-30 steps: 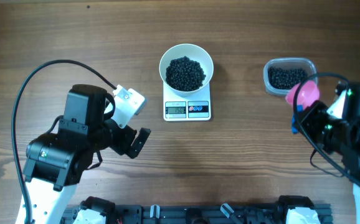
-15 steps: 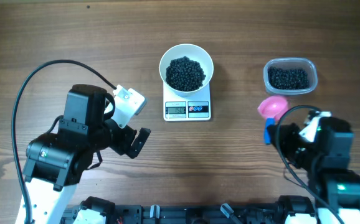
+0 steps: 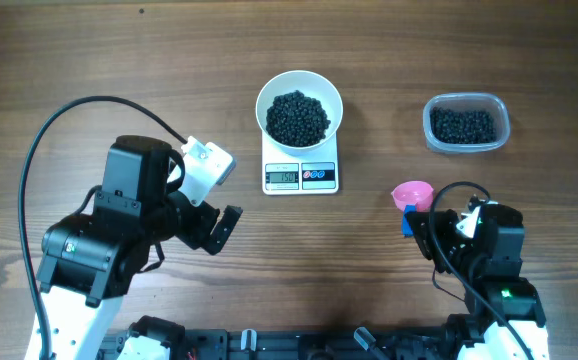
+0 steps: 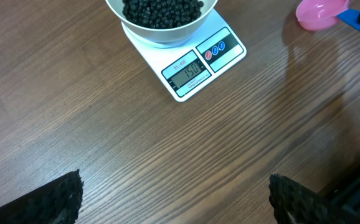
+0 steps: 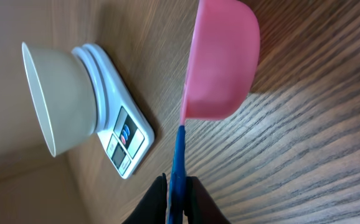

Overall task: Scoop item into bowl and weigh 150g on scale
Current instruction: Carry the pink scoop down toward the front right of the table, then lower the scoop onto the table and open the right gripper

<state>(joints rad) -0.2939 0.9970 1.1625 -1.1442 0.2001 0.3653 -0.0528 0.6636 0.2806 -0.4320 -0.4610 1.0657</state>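
The white bowl stands on the small white scale, heaped with black beads, the item. My right gripper is shut on the blue handle of a pink scoop, whose cup looks empty and sits low over the table, right of the scale. In the right wrist view the fingers press that thin handle from both sides, the scoop ahead, with bowl and scale beyond. My left gripper is open at the front left, nothing between its fingers; its view shows it over bare wood.
A clear plastic tub holding more black beads stands at the back right, beyond the scoop. The left arm's black cable arcs over the left side of the table. A dark rail runs along the front edge.
The right arm carried the pink scoop from beside the tub forward and left, then down near the table. The left arm, bowl and scale stayed put.
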